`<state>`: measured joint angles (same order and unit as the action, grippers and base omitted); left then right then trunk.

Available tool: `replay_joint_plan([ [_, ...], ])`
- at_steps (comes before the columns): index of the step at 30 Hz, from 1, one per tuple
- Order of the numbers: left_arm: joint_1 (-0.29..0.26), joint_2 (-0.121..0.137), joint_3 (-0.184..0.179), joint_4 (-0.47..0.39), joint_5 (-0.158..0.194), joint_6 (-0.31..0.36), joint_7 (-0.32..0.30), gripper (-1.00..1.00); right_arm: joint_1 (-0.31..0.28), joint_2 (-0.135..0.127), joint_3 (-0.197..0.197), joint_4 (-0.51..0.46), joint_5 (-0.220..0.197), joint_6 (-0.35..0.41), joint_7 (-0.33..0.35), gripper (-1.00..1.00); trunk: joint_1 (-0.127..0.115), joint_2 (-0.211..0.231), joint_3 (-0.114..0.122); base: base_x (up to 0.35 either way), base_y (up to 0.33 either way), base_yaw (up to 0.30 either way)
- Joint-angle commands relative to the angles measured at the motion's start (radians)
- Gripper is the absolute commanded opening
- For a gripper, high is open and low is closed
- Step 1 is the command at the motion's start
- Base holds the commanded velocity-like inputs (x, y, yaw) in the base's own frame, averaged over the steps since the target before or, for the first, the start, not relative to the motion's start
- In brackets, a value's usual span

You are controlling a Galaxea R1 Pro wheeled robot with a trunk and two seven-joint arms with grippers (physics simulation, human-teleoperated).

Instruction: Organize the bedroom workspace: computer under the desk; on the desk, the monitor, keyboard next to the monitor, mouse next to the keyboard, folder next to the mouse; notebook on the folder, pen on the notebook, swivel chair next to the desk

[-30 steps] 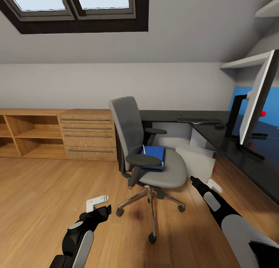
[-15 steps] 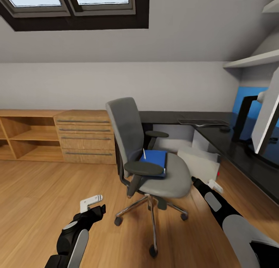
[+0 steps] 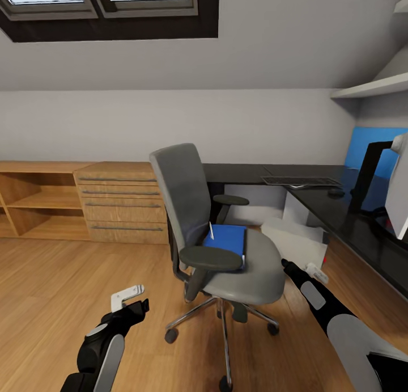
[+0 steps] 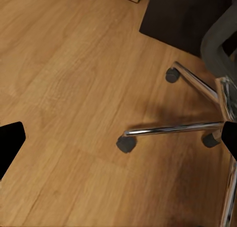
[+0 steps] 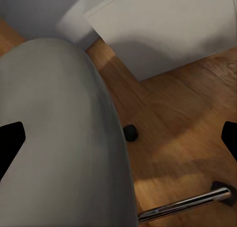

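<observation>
The grey swivel chair (image 3: 187,193) stands on the wood floor in the middle of the head view, in front of the black desk (image 3: 317,202). A bright blue folder (image 3: 228,239) lies on its seat, with a thin white stick upright at the folder's left edge. On the desk lie the black keyboard (image 3: 300,181) and a small dark mouse (image 3: 335,192). The monitor (image 3: 400,199) is cut off by the right edge. The light grey computer (image 3: 296,241) sits tilted on the floor under the desk. My left gripper (image 3: 141,307) hangs open left of the chair base (image 4: 173,128). My right gripper (image 3: 285,263) is open beside the seat (image 5: 54,138).
A light wood cabinet (image 3: 122,207) with bar-handled drawers and open shelves (image 3: 34,202) runs along the back wall on the left. Skylights (image 3: 107,0) sit in the sloped ceiling, and a wall shelf (image 3: 374,85) hangs above the desk. Open floor lies to the left of the chair.
The whole picture has shifted: the camera has come closer to the chair, and the monitor has slid toward the right edge. The left arm has shifted a little to the left, the right arm keeps nearly the same pose, grippers open.
</observation>
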<state>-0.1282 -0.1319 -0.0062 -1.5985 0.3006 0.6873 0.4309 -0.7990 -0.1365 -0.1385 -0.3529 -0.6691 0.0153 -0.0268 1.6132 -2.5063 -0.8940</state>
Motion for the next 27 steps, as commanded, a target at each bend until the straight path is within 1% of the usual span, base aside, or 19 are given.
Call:
replay_joint_plan([
  [1,-0.001,0.0,0.006,-0.002,0.011,0.003,0.009,1.0,0.0,0.0,0.0,-0.001,-0.011,0.003,-0.003,1.0,0.0,0.0,-0.001,0.011,0.0,0.0],
  [7,-0.001,0.0,0.03,-0.007,0.011,0.003,0.008,1.0,0.0,0.0,0.001,0.003,-0.012,0.005,-0.002,1.0,0.0,0.0,-0.001,0.004,0.0,0.0],
  [15,-0.001,0.0,0.034,-0.009,0.011,0.003,0.008,1.0,0.0,0.004,0.0,0.008,-0.013,0.006,-0.003,1.0,0.0,0.0,-0.001,0.0,0.0,0.0],
  [19,-0.001,0.0,0.036,-0.013,0.011,0.003,0.008,1.0,0.0,0.006,0.0,0.026,-0.013,0.008,-0.002,1.0,0.0,0.0,-0.001,0.0,0.0,0.0],
  [20,-0.001,0.0,0.037,-0.017,0.011,0.003,0.008,1.0,0.0,0.013,0.001,0.031,-0.014,0.007,-0.002,1.0,0.0,0.0,-0.001,0.0,0.0,0.0],
  [23,-0.001,0.0,0.037,-0.018,0.011,0.003,0.008,1.0,0.0,0.018,0.001,0.031,-0.015,0.006,-0.002,1.0,0.0,0.0,-0.001,0.0,0.0,0.0],
  [27,-0.001,0.0,0.037,-0.018,0.011,0.003,0.008,1.0,0.0,0.021,0.001,0.031,-0.015,0.007,-0.002,1.0,0.0,0.0,-0.001,0.0,0.0,0.0],
])
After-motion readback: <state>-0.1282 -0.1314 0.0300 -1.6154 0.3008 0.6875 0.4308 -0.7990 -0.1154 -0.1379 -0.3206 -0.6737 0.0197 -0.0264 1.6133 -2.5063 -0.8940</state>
